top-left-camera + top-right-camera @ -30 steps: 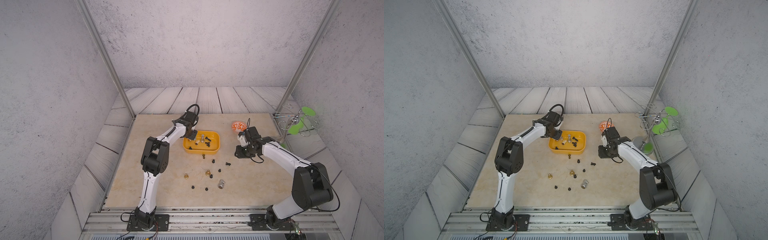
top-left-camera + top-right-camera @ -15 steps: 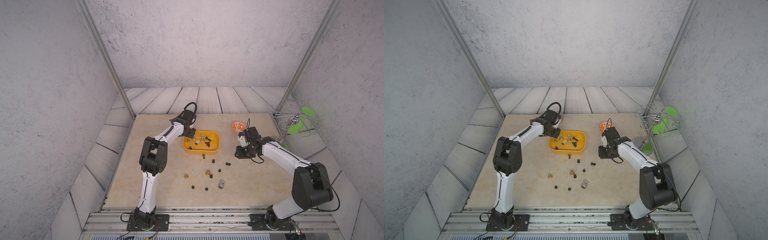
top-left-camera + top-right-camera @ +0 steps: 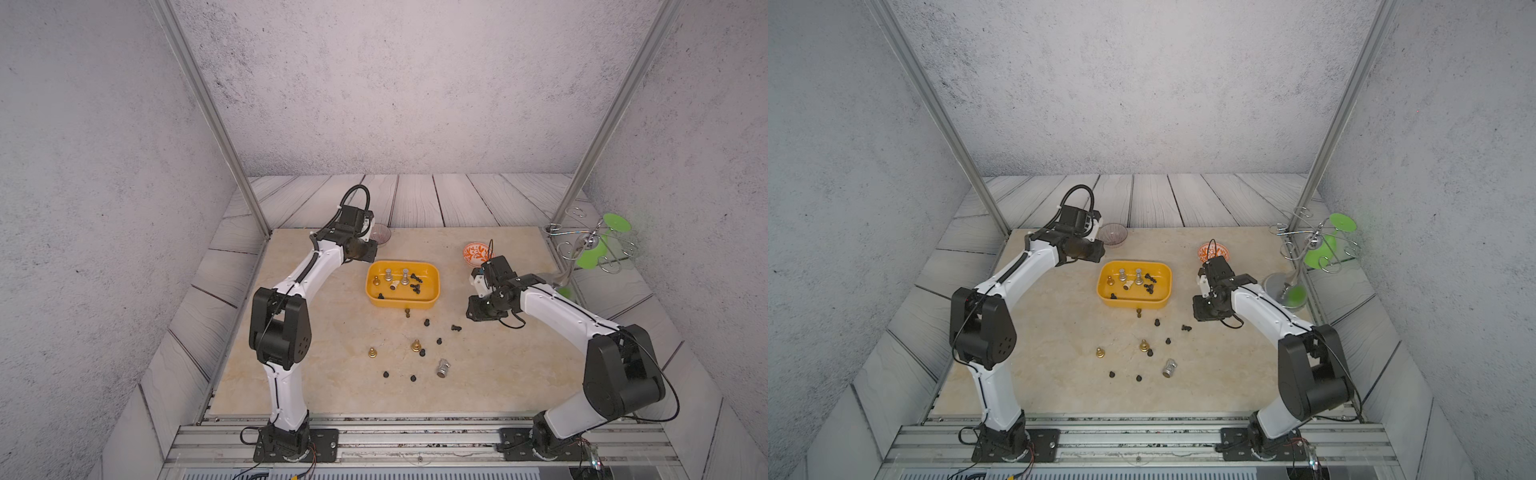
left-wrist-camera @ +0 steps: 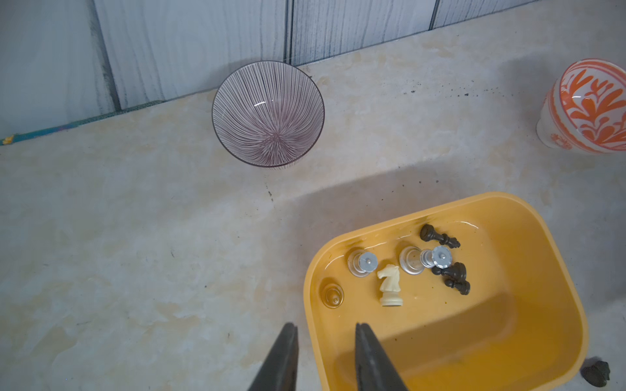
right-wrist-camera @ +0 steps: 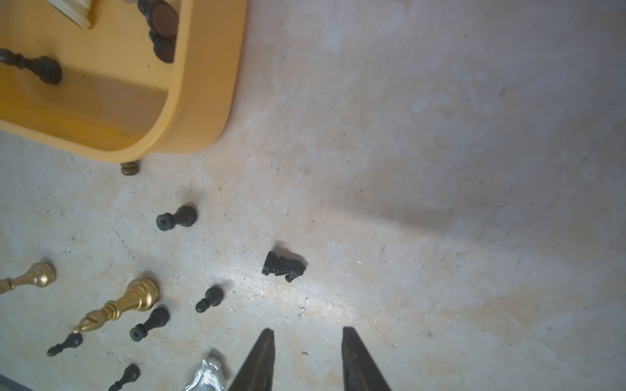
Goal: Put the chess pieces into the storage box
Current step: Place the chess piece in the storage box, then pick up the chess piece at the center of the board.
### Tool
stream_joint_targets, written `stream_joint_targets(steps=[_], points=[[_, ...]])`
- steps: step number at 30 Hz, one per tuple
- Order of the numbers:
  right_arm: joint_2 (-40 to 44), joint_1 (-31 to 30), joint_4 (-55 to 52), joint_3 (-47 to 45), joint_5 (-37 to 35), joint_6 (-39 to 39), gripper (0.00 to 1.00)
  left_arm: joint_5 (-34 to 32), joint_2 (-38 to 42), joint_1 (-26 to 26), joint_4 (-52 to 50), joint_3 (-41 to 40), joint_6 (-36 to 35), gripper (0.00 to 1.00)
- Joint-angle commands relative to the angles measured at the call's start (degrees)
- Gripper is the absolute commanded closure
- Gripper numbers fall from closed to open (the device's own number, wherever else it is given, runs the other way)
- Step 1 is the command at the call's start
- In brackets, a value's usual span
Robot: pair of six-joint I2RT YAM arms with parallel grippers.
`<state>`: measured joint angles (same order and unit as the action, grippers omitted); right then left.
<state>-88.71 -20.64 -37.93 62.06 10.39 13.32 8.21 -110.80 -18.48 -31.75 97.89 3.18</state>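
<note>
- Yellow-orange plastic storage box (image 3: 401, 304) sits mid-table on beige marble-look tabletop (image 3: 498, 374), clear in both top views (image 3: 1133, 303).
- Inside box: cream knight (image 4: 389, 286) on its side, 2 silver pieces (image 4: 362, 264), small gold pawn (image 4: 332, 295) by the end wall, and black pieces (image 4: 454, 276) bunched near the silver pair.
- L gripper (image 4: 326, 326): fingers apart, nothing between them, hovering at box's left-end rim, w/ ribbed glass bowl (image 4: 268, 113) nearby at table's rear edge.
- R gripper (image 5: 307, 330): fingers apart, empty, low over tabletop to the right of box. A black knight (image 5: 284, 266) lies on its side just ahead of the tips.
- Loose on tabletop in front of box: gold bishop (image 5: 118, 304), another gold piece (image 5: 30, 277), silver knight (image 5: 208, 375) and several black pawns (image 5: 176, 217).
- One small brown piece (image 5: 129, 167) stands just beside box's front wall.
- Orange-and-white bowl (image 3: 478, 252) stands behind R arm's wrist, apart from box.
</note>
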Motion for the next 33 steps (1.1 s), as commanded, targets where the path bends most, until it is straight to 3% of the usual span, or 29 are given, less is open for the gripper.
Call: stream_joint_targets(steps=[1,19,33], points=[[-1.65,-2.08,-1.02,1.51,0.10,-0.23,0.64,2.22,2.47,0.95,0.33,-3.32,1.21,0.68],[-5.81,-13.03,-0.57,3.85,-0.31,1.53,0.64,3.04,9.10,1.96,2.57,-12.76,3.08,0.67],[-11.18,-17.06,0.18,4.62,-1.75,2.75,0.67,4.19,10.26,1.96,2.66,-15.71,4.28,0.67]])
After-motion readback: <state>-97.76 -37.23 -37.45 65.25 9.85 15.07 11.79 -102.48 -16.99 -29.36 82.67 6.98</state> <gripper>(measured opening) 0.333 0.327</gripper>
